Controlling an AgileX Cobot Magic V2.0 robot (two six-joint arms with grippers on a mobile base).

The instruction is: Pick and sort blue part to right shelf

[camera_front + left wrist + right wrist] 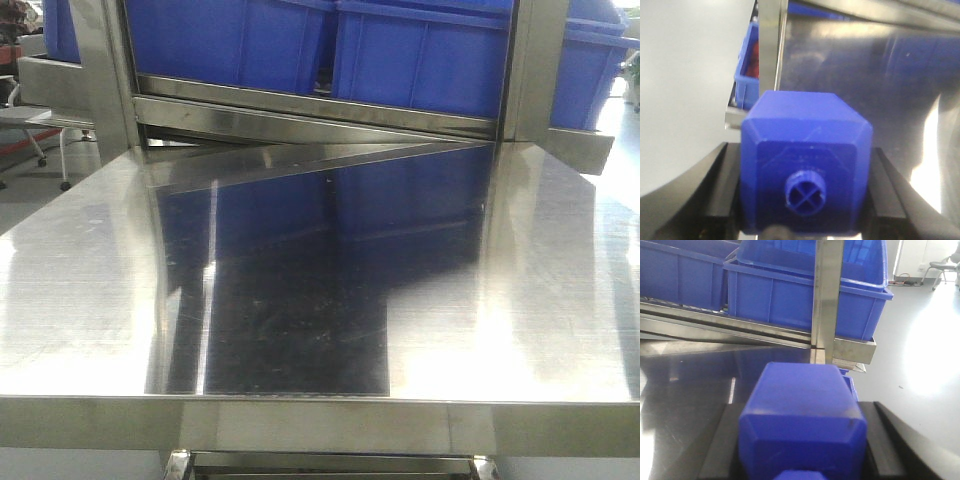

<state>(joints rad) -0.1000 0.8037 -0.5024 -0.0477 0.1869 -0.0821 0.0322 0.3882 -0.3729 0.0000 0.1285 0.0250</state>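
Over the table, clamped tight in the left gripper: a blue part. Likewise in the right gripper: a second part.

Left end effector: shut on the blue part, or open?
Shut on it. In the left wrist view the left end effector has a black finger against each side of the blue part.

Looks over a polished steel counter with a dark blue reflection across its middle. Beyond the far edge, meets a steel shelf carrying blue bins side by side, between two steel uprights. Catches a wheeled chair at far left.
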